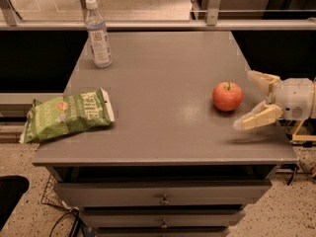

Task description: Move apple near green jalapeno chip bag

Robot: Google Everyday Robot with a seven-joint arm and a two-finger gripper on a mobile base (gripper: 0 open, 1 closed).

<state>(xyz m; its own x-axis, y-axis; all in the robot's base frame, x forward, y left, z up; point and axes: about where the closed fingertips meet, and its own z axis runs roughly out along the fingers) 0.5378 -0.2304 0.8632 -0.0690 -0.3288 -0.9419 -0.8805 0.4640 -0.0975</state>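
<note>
The red-orange apple (227, 96) stands on the right part of the grey table top (163, 93), stem up. The green jalapeno chip bag (66, 115) lies flat at the table's front left corner, its white end edge toward the middle. My gripper (249, 100) comes in low from the right edge of the table, just right of the apple and not touching it. It is open, with one cream finger (264, 80) behind and one finger (256, 118) in front, and nothing between them.
A clear plastic water bottle (97, 33) with a white cap stands upright at the back left of the table. The table has drawers below its front edge (163, 199). A rail and glass panels run behind the table.
</note>
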